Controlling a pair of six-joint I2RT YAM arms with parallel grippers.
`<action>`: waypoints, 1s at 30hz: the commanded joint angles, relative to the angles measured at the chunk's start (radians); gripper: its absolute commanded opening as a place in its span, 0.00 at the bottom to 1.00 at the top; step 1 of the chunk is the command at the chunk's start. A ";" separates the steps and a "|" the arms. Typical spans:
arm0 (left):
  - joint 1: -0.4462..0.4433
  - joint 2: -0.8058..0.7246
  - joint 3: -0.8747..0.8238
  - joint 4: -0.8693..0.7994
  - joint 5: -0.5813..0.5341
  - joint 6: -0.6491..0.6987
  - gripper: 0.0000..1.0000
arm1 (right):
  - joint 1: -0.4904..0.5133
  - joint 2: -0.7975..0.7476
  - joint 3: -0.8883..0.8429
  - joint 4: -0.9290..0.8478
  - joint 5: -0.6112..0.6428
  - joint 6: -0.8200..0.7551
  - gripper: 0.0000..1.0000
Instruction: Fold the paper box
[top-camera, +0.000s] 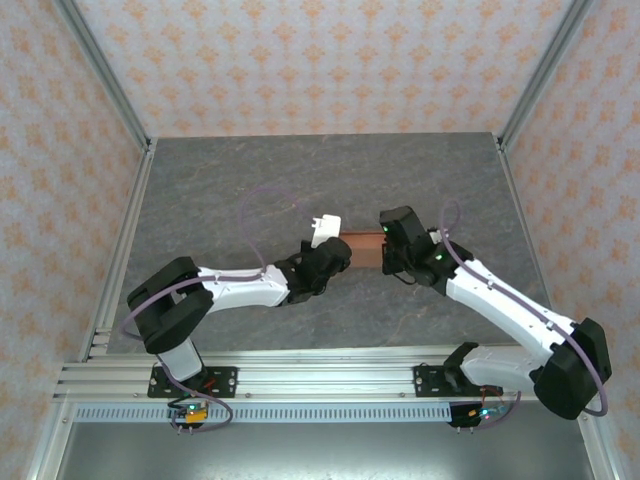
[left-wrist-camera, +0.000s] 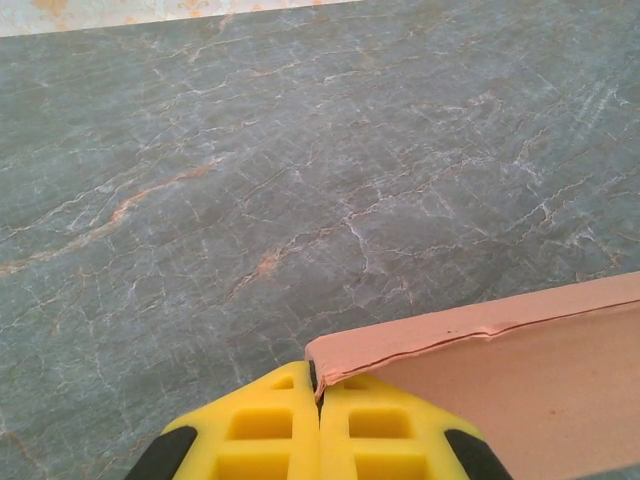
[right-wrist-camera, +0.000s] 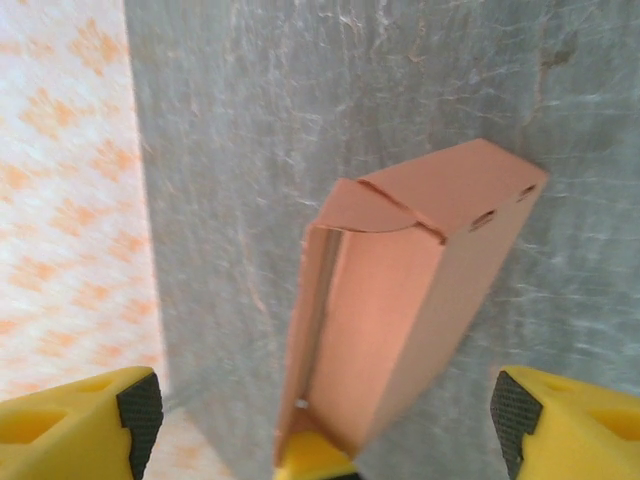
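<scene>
Grey marbled tabletop (top-camera: 250, 190), enclosed by peach-patterned walls (top-camera: 330, 60), lies beneath the paper box (top-camera: 364, 246) mid-table, its edge pinched by left fingers (left-wrist-camera: 265, 430), right fingers (right-wrist-camera: 80, 420) spread wide either side (its ends hidden from above).

Left arm (top-camera: 240, 282) low, reaching forward and inward. Left gripper (left-wrist-camera: 319, 400) jaws pressed together, pinching paper box (left-wrist-camera: 520, 370) edge. Right arm (top-camera: 500, 300) reaching inward opposite. Right gripper (right-wrist-camera: 325, 415) jaws spread wide, gripping nothing.

A grey, marble-veined worktop (top-camera: 250, 170) is seen mid-frame, enclosed by pale walls (top-camera: 320, 60) printed with orange motifs; an aluminium rail (top-camera: 320, 365) is mounted along the bottom edge.
</scene>
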 joint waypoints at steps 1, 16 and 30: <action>0.007 0.017 0.024 -0.004 -0.034 -0.004 0.00 | -0.043 0.013 -0.035 0.097 -0.038 0.093 0.87; 0.016 0.034 0.024 0.007 -0.029 -0.028 0.00 | -0.061 0.230 0.013 0.134 -0.187 0.081 0.88; 0.016 -0.059 -0.142 0.297 0.184 0.000 0.55 | -0.062 0.259 -0.009 0.170 -0.093 0.039 0.39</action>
